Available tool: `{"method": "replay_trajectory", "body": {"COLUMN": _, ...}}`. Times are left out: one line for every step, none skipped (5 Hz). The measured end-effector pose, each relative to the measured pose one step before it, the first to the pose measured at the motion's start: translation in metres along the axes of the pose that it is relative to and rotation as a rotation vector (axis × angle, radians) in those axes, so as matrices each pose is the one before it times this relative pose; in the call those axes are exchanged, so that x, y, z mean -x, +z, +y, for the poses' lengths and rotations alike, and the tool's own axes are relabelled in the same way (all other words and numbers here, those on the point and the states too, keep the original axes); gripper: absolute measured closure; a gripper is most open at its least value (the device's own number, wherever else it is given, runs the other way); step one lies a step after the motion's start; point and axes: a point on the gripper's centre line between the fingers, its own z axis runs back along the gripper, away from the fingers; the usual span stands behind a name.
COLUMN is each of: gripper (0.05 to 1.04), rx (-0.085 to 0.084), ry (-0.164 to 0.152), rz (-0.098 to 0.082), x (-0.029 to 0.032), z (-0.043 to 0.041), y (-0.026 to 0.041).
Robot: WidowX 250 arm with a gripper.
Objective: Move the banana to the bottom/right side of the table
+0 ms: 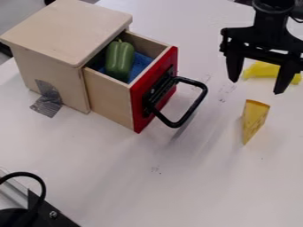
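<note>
The fingers of the gripper [255, 86] are set apart, tips directed downward, over the upper right part of the table [207, 186]. The banana [260, 70] is seen between and behind them, toward the table's right edge; contact cannot be determined. A cheese wedge [255, 119] is positioned nearer the bottom edge. Toward the upper left corner, a green pepper [119, 61] is contained in the open drawer [109, 98] of a wooden cabinet [68, 29].

Cabinet [66, 31]: back left on the desk [207, 181].
Pepper [120, 60]: inside the cabinet's pulled-out drawer [109, 104].
Cheese [254, 117]: right of the drawer.
Banana [262, 70]: behind the cheese, back right.
</note>
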Motion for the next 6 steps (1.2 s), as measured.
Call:
{"method": "replay_trajectory", "body": {"gripper": 0.086, "rx": -0.0153, "ry": -0.0003, "rz": 0.0368, "x": 0.00566, "z": 0.00227, "y": -0.01165}}
{"method": "replay_trajectory", "body": {"gripper": 0.086, "rx": -0.0199, "ry": -0.0105, "rz": 0.01, "x": -0.00017, "z": 0.00295, "y": -0.00315}}
{"method": "replay_trajectory", "body": {"gripper": 0.086, "rx": -0.0238, "ry": -0.0207, "rz": -0.0077, "x": -0.02041, "z": 0.01119, "y": -0.0036}}
{"method": "replay_trajectory", "body": {"gripper": 0.086, "rx": 0.001, "ry": -0.0019, "rz": -0.0376, "x": -0.03355, "z": 0.02273, "y": 0.0003}}
{"method": "replay_trajectory", "body": {"gripper": 0.086, "rx": 0.0322, "ry": -0.1107, "rz": -0.0355, "x": -0.03659, "z": 0.01067, "y": -0.01141}}
{"method": "replay_trajectory", "body": {"gripper": 0.086, "rx": 0.0913, "ry": -0.2029, "rz": -0.039, "x": -0.03092, "z": 0.00457, "y": -0.01911}}
